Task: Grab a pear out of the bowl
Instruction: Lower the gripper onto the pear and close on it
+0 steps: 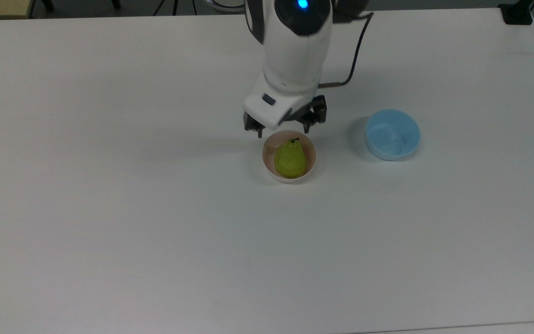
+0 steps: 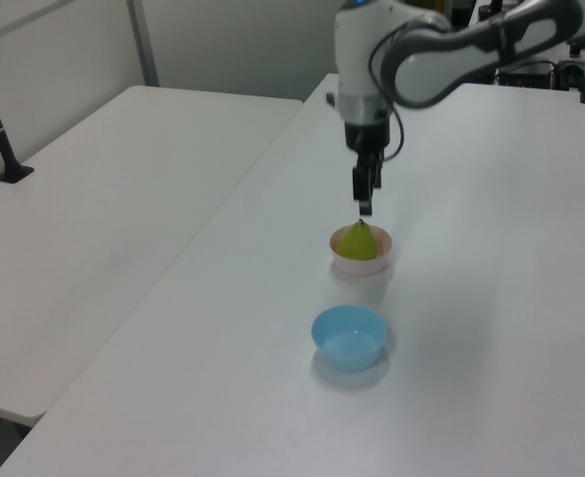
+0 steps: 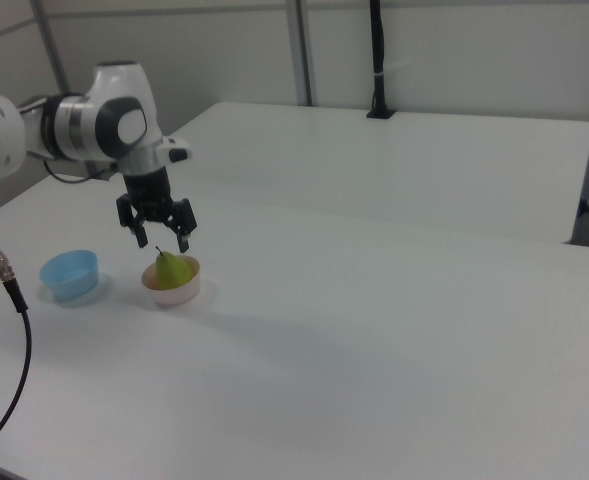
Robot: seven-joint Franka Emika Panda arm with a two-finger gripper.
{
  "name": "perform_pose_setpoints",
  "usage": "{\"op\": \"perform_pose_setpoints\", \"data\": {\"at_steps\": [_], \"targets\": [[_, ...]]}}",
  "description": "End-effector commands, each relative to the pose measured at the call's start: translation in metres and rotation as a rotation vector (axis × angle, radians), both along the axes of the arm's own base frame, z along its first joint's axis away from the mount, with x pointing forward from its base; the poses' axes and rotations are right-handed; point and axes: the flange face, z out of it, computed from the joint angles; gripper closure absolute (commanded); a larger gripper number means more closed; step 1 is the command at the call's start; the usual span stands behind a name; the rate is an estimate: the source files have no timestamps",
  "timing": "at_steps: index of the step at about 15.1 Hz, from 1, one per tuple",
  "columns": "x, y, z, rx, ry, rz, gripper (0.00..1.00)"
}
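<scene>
Pear (image 3: 174, 269) in pink bowl (image 3: 171, 291), just under spread-fingered tool (image 3: 162, 244).

No text, label, brand, number or sign can be read anywhere.

A big white table (image 1: 109, 232) fills the room. A second white table (image 3: 424, 160) stands just beside it. A pale wall (image 3: 474, 50) is far behind, with a black pole (image 3: 377, 60).

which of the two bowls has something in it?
The pale pink bowl, the one directly under the open gripper: it holds the pear. The light blue bowl, further toward the top view's right, has nothing in it.
</scene>
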Motion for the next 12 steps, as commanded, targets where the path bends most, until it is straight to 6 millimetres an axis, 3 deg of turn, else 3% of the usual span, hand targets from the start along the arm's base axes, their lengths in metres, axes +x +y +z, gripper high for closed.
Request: {"op": "perform_pose_setpoints", "data": {"at_steps": [1,7,9,12], "targets": [[0.009,0.018,-0.035,-0.036,-0.038,0.023,0.0],[0.015,0.017,-0.063,-0.087,-0.047,0.057,0.02],[0.015,0.016,-0.07,-0.114,-0.043,0.073,0.08],[0.014,0.017,-0.074,-0.122,-0.038,0.079,0.28]]}}
